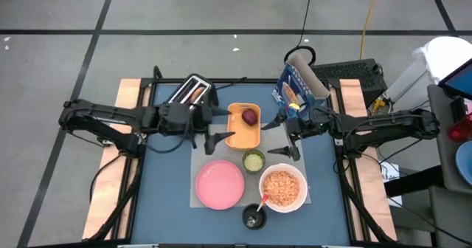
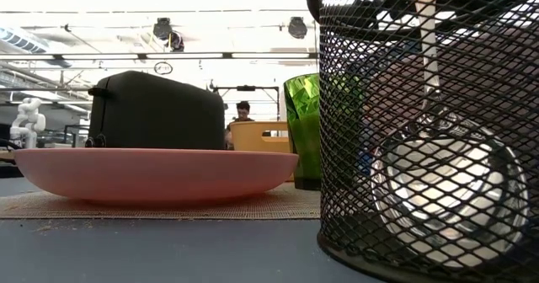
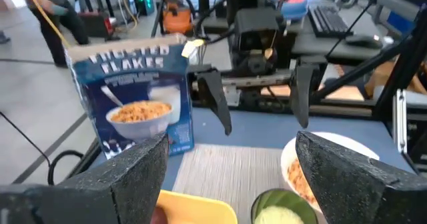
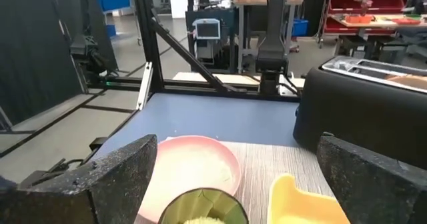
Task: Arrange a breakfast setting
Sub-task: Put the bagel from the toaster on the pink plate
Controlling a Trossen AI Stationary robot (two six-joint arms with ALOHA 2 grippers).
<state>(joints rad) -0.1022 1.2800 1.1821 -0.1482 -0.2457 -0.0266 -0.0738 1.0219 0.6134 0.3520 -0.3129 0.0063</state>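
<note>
The mesh cup [image 2: 425, 140] still held the spoon [image 2: 429, 56], unplaced; cereal filled the bowl [image 1: 283, 188], fruit [image 1: 251, 116] sat on the tray [image 1: 242, 133]. Both grippers, left [image 1: 215, 139] and right [image 1: 284, 139], hung apart, empty.

Pink plate [image 1: 220, 184], orange tray [image 1: 244, 128]

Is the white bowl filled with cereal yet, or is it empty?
Filled. In the high view the white bowl holds orange-brown cereal across nearly its whole inside, with only the rim showing white.
</note>
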